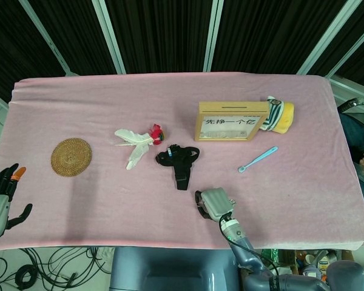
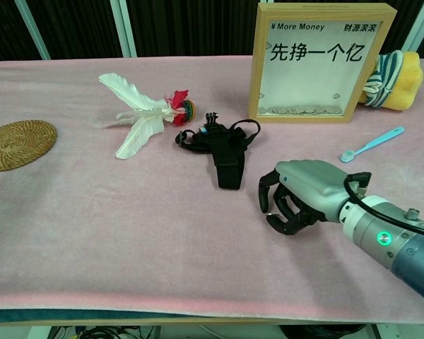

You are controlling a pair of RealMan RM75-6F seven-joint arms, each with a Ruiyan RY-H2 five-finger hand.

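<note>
My right hand (image 2: 302, 195) hovers low over the pink cloth at the front, fingers curled under with nothing in them; in the head view the right hand (image 1: 212, 203) sits just below the black camera strap mount (image 1: 179, 160). That strap mount (image 2: 222, 145) lies a short way up and to the left of the hand, apart from it. My left hand (image 1: 1, 197) stays off the table's front left corner, fingers spread and empty; the chest view does not show it.
A white feather shuttlecock (image 2: 141, 113) with a red base lies left of the strap. A woven coaster (image 2: 15, 144) sits far left. A wooden framed sign (image 2: 315, 62) stands at the back, with a yellow striped plush (image 2: 393, 78) beside it and a blue toothbrush (image 2: 372, 144) in front.
</note>
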